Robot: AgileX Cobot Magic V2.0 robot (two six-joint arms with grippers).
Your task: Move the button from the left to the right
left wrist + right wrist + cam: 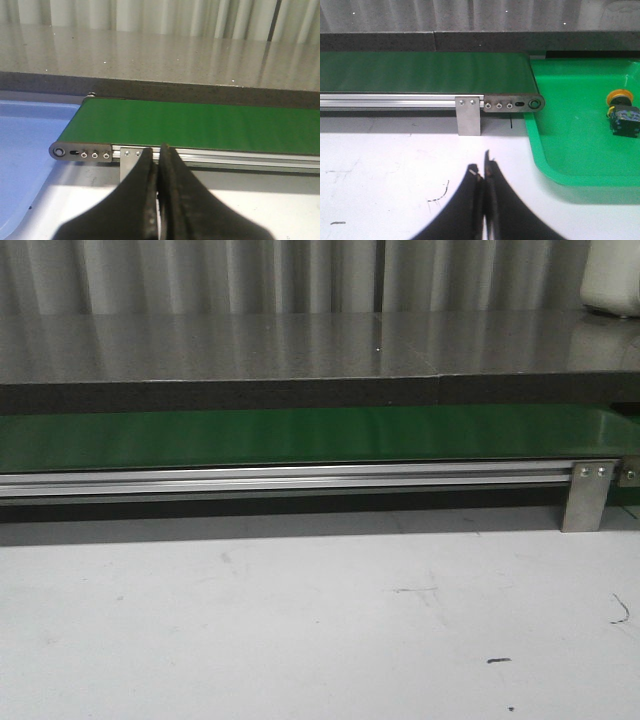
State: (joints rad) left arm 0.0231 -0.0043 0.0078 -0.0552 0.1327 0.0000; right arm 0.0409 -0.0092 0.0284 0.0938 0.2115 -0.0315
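You've got the white table (300,630) up front with the green belt (300,435) running across it at 12 o'clock, nothing riding on it. Off the belt's right end sits a green tray (570,160), and the button (621,111) lies inside it, near the tray's 3 o'clock side. The left gripper (159,155) and right gripper (482,167) both have fingers pressed together, holding nothing.
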